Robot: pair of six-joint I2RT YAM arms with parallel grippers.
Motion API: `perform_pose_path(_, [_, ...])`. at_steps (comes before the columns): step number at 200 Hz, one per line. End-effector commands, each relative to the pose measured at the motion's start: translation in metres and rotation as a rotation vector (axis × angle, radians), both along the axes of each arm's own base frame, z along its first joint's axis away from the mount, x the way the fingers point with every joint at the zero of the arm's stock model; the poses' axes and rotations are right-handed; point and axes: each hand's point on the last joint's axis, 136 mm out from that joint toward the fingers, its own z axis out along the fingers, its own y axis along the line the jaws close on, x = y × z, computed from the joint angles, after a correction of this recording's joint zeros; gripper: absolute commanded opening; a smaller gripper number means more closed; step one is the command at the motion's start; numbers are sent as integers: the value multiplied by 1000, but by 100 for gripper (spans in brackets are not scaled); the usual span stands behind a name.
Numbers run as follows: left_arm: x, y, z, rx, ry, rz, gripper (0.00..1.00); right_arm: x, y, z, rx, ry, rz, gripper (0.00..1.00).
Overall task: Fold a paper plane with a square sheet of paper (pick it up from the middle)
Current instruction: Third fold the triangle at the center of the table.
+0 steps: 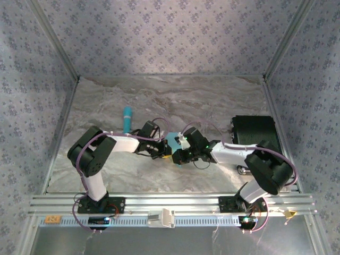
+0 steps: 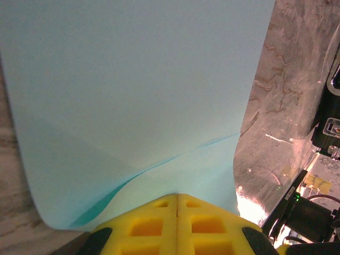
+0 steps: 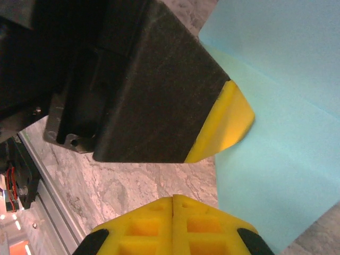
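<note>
Left fingers [image 2: 159, 211] pinch the square sheet of paper [image 2: 133, 79], right fingers [image 3: 192, 210] closed alongside.

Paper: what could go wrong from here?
1. Left end effector seems to pinch the paper only at its edge, so the curled sheet could slip or crease crooked.
2. Right end effector is shut close beside the left one, so they may collide on the next move.
</note>
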Motion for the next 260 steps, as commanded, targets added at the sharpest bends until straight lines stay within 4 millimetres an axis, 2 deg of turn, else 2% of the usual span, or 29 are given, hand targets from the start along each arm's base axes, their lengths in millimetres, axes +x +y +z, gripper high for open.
perform_pose_path(1, [-7, 8, -19, 74, 29, -6, 0, 2, 6, -2, -26, 20, 7, 5])
perform_pose_path(41, [-7, 8, -19, 77, 30, -8, 0, 5, 10, -12, -57, 36, 13, 5])
perform_pose_path(95, [-7, 9, -21, 81, 34, -10, 0, -5, -5, -36, -125, 75, 0, 5])
perform_pose_path(202, [-7, 14, -27, 103, 42, -8, 0, -24, -20, -38, -94, 103, -40, 8])
perform_pose_path(260, [-7, 15, -28, 106, 46, -5, 0, -47, -37, -46, -117, 143, -63, 9])
